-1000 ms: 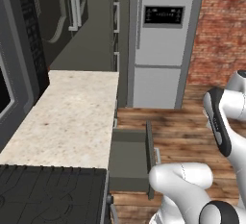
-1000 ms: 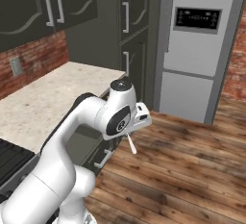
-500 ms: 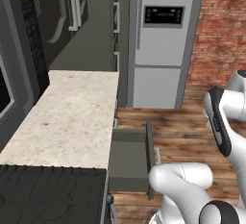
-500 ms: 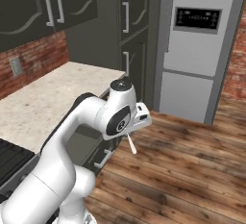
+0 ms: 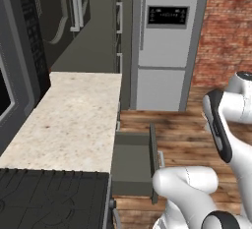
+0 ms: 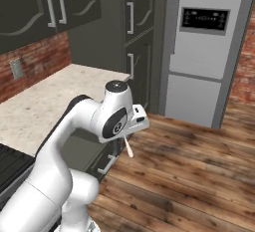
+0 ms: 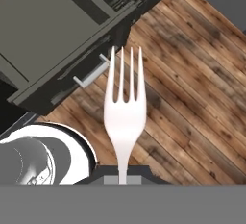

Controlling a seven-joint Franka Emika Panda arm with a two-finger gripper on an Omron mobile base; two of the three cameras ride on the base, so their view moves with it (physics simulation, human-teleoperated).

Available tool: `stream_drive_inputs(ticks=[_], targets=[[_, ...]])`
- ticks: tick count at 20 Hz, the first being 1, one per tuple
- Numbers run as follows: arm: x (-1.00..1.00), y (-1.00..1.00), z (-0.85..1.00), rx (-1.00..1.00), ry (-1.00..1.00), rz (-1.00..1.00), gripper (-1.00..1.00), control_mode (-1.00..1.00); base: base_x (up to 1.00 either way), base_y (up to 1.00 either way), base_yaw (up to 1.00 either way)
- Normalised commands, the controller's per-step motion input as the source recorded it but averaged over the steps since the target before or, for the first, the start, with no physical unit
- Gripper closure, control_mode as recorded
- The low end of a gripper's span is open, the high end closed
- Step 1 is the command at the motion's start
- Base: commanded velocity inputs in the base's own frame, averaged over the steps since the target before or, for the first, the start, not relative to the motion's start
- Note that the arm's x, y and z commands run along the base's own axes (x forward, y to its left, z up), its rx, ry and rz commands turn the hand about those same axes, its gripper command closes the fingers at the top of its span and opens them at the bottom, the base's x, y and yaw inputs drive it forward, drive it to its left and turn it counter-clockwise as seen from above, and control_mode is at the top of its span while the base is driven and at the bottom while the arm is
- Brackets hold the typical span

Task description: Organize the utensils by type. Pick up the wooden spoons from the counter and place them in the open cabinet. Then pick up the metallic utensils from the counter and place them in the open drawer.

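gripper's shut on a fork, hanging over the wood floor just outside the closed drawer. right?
Not quite: the drawer is open, pulled out from under the counter, as the left base view shows. The rest holds: the gripper is shut on the fork, which hangs over the wood floor just outside the drawer front in the hand view.

A silver fridge with a dark display panel is standing against a red brick wall, a wooden plank floor is spreading in front of it, and a black stovetop is sitting at the lower left.
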Motion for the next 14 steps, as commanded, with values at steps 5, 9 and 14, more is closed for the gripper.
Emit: stream_drive_inputs(ticks=[5,9,14], targets=[[0.12,0.68,-0.01,0.02,0.00,-0.18,1.00,-1.00,0.00,0.00,0.00],[0.29,0.51,0.00,0.06,0.04,-0.27,1.00,-1.00,0.00,0.00,0.00],[0.38,0.30,0.00,0.13,0.04,-0.16,1.00,-1.00,0.00,0.00,0.00]])
